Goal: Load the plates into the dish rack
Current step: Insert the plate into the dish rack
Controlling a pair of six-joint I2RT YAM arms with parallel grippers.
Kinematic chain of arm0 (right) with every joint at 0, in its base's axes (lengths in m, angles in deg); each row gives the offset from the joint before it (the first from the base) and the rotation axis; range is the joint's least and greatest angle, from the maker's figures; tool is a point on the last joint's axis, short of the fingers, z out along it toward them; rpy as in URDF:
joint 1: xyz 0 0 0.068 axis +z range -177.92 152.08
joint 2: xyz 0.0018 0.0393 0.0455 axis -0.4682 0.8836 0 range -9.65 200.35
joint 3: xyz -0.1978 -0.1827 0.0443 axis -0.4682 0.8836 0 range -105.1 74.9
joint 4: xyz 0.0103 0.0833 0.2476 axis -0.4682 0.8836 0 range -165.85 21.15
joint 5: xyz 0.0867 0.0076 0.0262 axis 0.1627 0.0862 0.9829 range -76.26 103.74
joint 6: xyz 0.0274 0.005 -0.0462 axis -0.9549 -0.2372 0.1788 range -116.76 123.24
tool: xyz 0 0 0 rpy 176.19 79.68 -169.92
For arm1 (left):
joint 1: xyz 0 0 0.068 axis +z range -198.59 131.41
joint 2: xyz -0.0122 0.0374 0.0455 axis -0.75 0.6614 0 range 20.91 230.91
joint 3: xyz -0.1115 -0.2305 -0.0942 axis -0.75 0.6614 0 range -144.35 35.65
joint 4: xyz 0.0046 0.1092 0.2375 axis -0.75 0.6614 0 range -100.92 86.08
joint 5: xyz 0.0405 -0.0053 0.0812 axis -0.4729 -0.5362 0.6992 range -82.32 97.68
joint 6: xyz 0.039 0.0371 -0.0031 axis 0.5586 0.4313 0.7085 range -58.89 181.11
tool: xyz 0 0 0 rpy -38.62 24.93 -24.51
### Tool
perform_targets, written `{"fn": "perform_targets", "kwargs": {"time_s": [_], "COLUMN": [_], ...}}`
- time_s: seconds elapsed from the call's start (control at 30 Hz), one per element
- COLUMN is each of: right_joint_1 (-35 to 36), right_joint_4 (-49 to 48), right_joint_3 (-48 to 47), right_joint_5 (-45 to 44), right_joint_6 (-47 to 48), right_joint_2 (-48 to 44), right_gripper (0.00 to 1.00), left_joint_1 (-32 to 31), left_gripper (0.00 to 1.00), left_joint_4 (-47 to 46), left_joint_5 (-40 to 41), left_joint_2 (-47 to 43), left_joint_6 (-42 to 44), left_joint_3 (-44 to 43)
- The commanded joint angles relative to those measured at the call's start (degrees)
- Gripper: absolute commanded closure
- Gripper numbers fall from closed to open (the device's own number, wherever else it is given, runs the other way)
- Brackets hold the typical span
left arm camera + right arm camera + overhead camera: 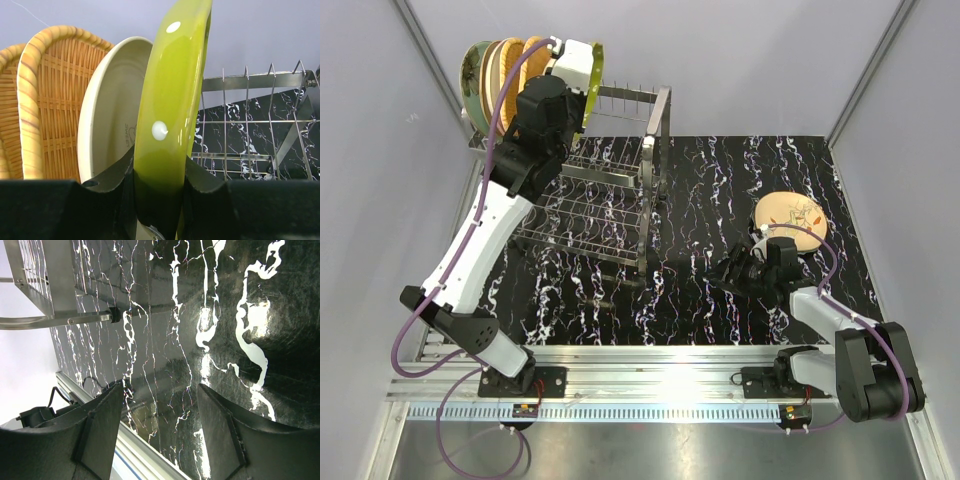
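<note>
Seating lime dotted plate in dish rack, gripped in left hand; next, release cleanly. Right hand open, empty.

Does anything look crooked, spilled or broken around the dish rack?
Nothing stands out. Plates in the dish rack stand upright, the left end effector grips the lime dotted plate on edge, and one beige plate lies flat on the table.
</note>
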Motion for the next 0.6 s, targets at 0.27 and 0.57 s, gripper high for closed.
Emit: {"fn": "perform_targets", "kwargs": {"time_s": [0.27, 0.57], "right_joint_1": [0.1, 0.1], "right_joint_4": [-2.0, -2.1], "right_joint_3": [-0.6, -0.8], "right_joint_5": [1.2, 1.3], "right_joint_6": [0.6, 0.6], "right_joint_2": [-0.1, 0.5], "right_gripper": [0.32, 0.32], "left_joint_1": [0.3, 0.3], "left_gripper": [1.0, 0.99], "left_joint_4": [-7.8, -6.2], "left_joint_5": [3.5, 2.9], "left_joint_2": [-1.1, -0.8], "left_joint_6": [-2.3, -3.2], "left_joint_3": [-1.6, -1.2]}}
